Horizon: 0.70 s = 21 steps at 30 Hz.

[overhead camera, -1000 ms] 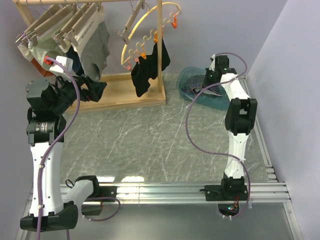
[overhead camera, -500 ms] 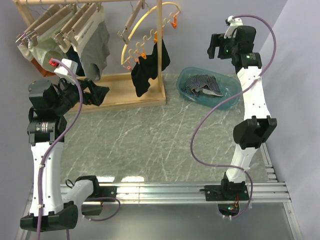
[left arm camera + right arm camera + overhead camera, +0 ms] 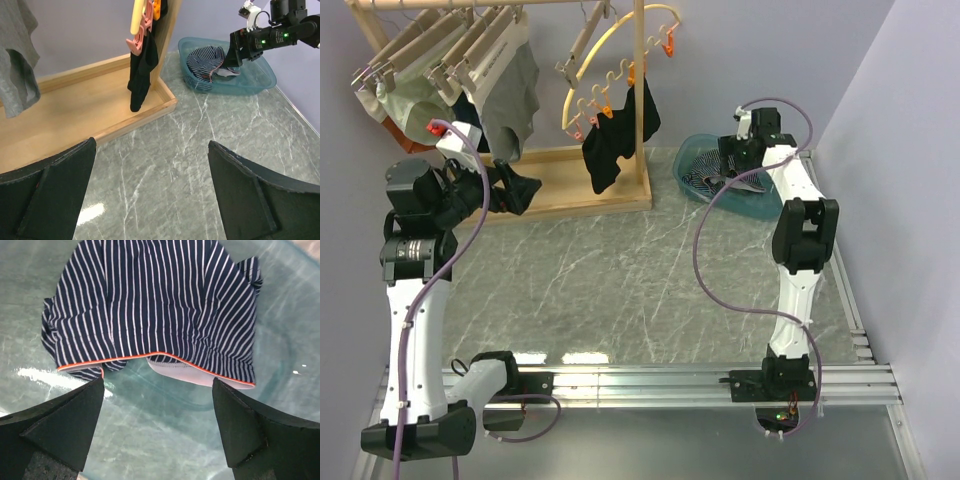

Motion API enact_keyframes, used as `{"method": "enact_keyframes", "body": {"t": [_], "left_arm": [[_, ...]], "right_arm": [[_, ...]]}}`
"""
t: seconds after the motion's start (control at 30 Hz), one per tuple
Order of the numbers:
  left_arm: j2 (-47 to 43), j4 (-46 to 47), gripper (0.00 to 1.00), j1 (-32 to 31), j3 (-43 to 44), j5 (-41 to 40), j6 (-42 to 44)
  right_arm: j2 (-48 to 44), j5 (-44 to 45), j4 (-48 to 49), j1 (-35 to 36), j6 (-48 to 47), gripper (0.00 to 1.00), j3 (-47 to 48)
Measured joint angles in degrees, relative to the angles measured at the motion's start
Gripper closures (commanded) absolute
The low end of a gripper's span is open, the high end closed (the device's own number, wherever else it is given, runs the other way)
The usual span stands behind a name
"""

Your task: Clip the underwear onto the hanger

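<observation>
Top view: grey-green marble-look table [image 3: 620,280] is enclosed by pale lilac walls at 12 and 3 o'clock; a slotted metal rail is seen along the 6 o'clock edge, w/ both arm bases. A wooden rack [image 3: 570,190] is set at 11 o'clock, carrying grey briefs [image 3: 515,90] on clipped hangers, a yellow arc w/ orange pegs, a black garment [image 3: 615,140], and a bare wooden clip hanger [image 3: 582,42] hung tilted near 12 o'clock. A teal basin [image 3: 775,205] is placed at approx. 1 o'clock. The underwear [image 3: 155,305] is shown crumpled inside the basin: navy w/ fine pale pinstripes, grey waistband edged in orange, folded so the band is turned toward the wrist cam. R gripper [image 3: 156,390] is held just above it, jaws spread, nothing gripped. L gripper [image 3: 150,150] is held near the rack base at 10 o'clock, jaws wide apart and empty.
</observation>
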Motion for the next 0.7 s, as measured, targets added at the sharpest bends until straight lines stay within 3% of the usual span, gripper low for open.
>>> {"method": "enact_keyframes", "body": {"t": [0.43, 0.63, 0.67, 0.7], "left_arm": [[0.9, -1.0, 0.01, 0.0, -1.6, -0.1, 0.2], [1.7, -0.7, 0.01, 0.0, -2.7, -0.2, 0.2], [1.7, -0.6, 0.01, 0.0, -3.2, -0.2, 0.2], [1.7, -0.5, 0.01, 0.0, -3.8, -0.1, 0.2]], "right_arm": [[9.5, 1.3, 2.0, 0.0, 4.2, 0.10, 5.6], [11.2, 2.3, 2.0, -0.1, 4.7, 0.68, 5.8], [11.2, 2.2, 2.0, -0.1, 5.0, 0.86, 5.8], [11.1, 2.1, 2.2, -0.2, 4.9, 0.94, 5.8]]}}
